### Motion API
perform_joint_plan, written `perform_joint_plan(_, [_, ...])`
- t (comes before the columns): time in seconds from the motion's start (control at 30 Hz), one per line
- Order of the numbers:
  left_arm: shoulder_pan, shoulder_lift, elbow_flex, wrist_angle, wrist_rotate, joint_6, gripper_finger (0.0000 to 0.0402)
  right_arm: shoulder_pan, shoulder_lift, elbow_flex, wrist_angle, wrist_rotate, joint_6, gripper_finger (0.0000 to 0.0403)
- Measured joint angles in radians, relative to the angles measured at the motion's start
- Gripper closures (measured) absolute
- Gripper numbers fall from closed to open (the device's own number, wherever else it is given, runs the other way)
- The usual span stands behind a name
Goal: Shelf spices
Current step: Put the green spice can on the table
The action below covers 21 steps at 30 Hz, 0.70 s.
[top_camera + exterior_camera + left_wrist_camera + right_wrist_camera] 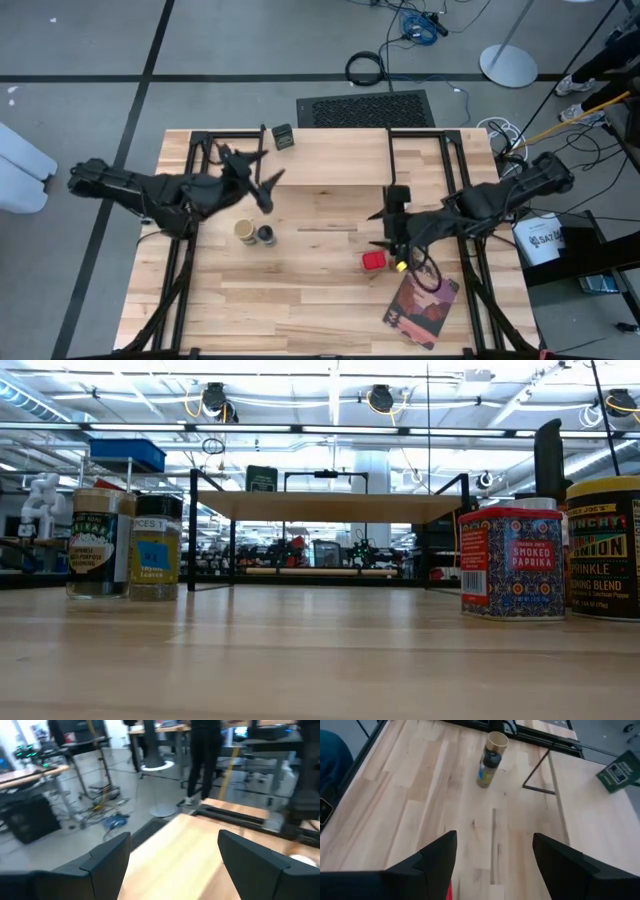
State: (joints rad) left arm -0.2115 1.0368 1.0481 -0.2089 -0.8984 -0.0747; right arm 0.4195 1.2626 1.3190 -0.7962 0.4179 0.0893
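**Both claws empty, first jar not yet chosen**

Pale wood planks fill my screens, with a busy workshop beyond the table's far edge.

My left gripper hangs above the shelf end with its dark fingers spread and nothing between them; its wrist view looks out over the table's far edge into the room. My right gripper hovers near the table's middle, its fingers likewise apart and bare, aimed across the boards.

Closest to the right claw sit the square red smoked-paprika tin and the yellow-topped dark jar, side by side, just by the flat reddish-purple book. On the left claw's side of the table stand the tan-topped glass jar and the black-topped small jar, touching or nearly so. A dark green tin already rests on the low shelf of pale plank and black legs.

I judge the cleanest start is the paprika tin: descend straight, straddle its flat sides, and avoid nudging the yellow-topped neighbour. Lifting well above the plank before crossing keeps it clear of the edge.
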Motion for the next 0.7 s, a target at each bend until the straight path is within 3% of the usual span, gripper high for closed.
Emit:
perform_joint_plan(0.17, [0.148,-0.02,0.0,-0.075,0.124,-0.011,0.0094,-0.039,-0.025,0.0,0.019,0.002,-0.055,0.0154])
perform_joint_plan(0.43, [0.389,-0.005,-0.001,-0.171,0.271,0.157,0.0094,-0.134,-0.029,0.0,0.018,-0.01,-0.113,0.0154])
perform_joint_plan(0.6, [0.5,-0.002,-0.001,-0.169,0.492,0.159,0.0093,-0.168,-0.029,0.0,0.012,-0.062,-0.121,0.0154])
perform_joint_plan(0.7, [0.573,-0.002,-0.001,-0.171,0.561,0.159,0.0082,-0.187,-0.029,0.0,0.015,-0.083,-0.152,0.0154])
